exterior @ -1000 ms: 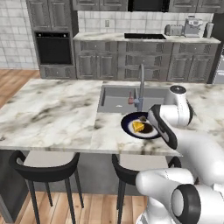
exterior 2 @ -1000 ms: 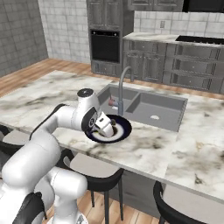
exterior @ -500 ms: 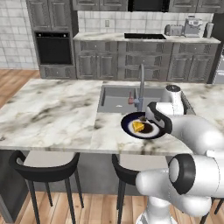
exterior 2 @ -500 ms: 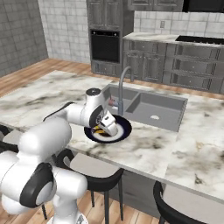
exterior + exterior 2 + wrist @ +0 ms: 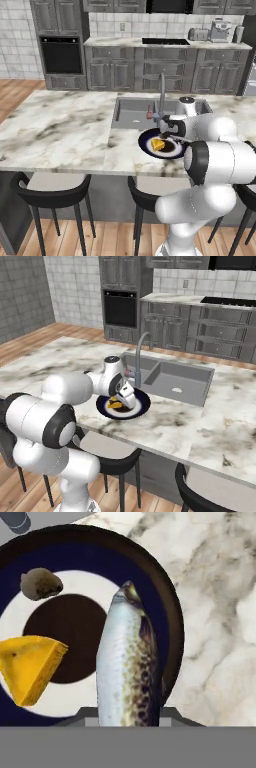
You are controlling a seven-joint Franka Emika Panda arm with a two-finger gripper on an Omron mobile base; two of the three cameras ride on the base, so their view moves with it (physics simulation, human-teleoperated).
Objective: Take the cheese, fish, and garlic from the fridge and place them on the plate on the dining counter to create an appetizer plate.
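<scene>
On the marble dining counter (image 5: 65, 125) sits the round navy plate (image 5: 145, 140), just in front of the sink. A yellow cheese wedge (image 5: 30, 667) lies on its left side, and a small brown-grey garlic (image 5: 41, 583) rests near its far rim (image 5: 100, 557). My gripper (image 5: 127, 714) is shut on the speckled grey fish (image 5: 127, 662), which hangs close over the plate's right half. In the base views the gripper (image 5: 166, 132) (image 5: 126, 398) hovers low over the plate (image 5: 142, 405), beside the cheese (image 5: 158, 145) (image 5: 115, 404). The fridge is mostly out of view.
The grey sink (image 5: 132, 111) and its tap (image 5: 161, 95) stand directly behind the plate. Black stools (image 5: 50, 185) line the counter's near edge. Bare marble (image 5: 215, 612) spreads to the plate's right. Dark cabinets and an oven (image 5: 61, 55) fill the far wall.
The arm has folded in and the hand has shifted across the plate toward the tap, still holding the fish. Cheese and plate have stayed put.
</scene>
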